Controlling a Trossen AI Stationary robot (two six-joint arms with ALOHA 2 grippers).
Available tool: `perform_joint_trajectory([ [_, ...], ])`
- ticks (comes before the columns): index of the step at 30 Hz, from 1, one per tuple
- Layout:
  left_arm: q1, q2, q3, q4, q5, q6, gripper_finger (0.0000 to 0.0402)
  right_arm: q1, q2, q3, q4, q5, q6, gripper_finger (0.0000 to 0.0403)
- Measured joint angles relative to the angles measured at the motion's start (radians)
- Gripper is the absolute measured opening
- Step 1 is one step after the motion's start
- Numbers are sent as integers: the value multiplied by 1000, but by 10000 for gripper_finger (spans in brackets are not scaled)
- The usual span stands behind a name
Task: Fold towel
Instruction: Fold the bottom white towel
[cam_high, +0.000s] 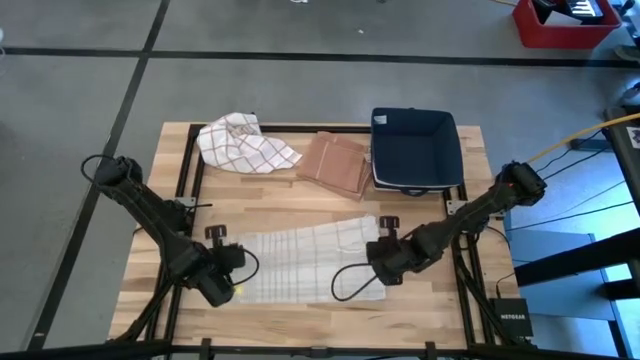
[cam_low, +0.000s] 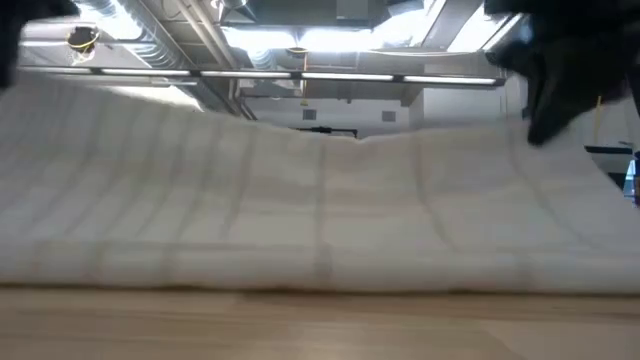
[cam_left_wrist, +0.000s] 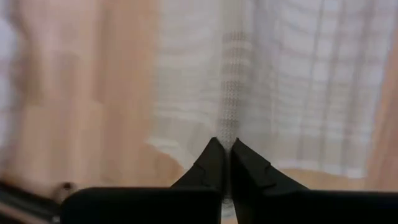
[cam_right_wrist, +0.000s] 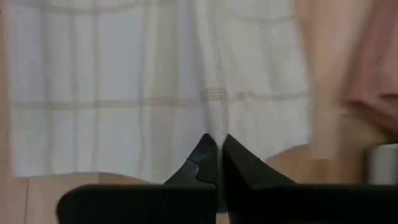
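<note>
the towel (cam_high: 305, 258) is held spread, partly lifted, in the lower middle of the high view. the left gripper (cam_high: 228, 287) pinches its lower-left edge, fingers closed on the cloth. the right gripper (cam_high: 378, 252) is clamped on its right edge.

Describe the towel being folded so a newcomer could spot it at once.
On the wooden table, look at the near edge between the two arms. The white towel is held spread, partly lifted there, faintly striped, unlike the crumpled red-checked cloth and folded brown cloth behind.
</note>
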Motion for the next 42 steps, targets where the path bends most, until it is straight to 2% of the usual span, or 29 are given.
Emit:
perform_joint_trajectory([
  [4, 1, -1, 131, -179, -150, -29, 2, 4, -1, 118, -158, 117, 11, 7],
  [7, 3, -3, 185, -289, -229, -70, 2, -1, -2, 193, -257, 200, 35, 6],
  [13, 39, -19, 176, -317, -260, -104, 2, -33, -2, 228, -354, 313, 100, 6],
  [15, 41, -19, 174, -310, -261, -119, 2, -32, -2, 228, -358, 316, 115, 6],
  [18, 20, -20, 180, -273, -221, -115, 2, 1, -2, 235, -346, 260, 129, 5],
  [24, -73, -20, 266, -129, -115, -113, 2, 132, -2, 342, -346, 65, 213, 6],
  [26, -108, -21, 295, -48, -90, -119, 2, 174, -4, 390, -331, -8, 243, 5],
  [29, -152, -21, 297, 49, -85, -147, 3, 220, -6, 413, -246, -172, 276, 4],
  [31, -166, -22, 263, 46, -91, -180, 3, 241, -5, 396, -205, -191, 282, 4],
  [33, -172, -22, 196, 24, -101, -229, 2, 247, -6, 346, -204, -167, 302, 4],
  [36, -169, -21, 88, 13, -158, -311, 3, 233, -6, 231, -206, -88, 331, 5],
  [38, -156, -21, 8, 39, -161, -346, 6, 214, -9, 135, -172, -34, 337, 7],
  [42, -120, -20, -129, 125, -158, -331, 7, 158, -8, -50, -50, -19, 323, 8],
])
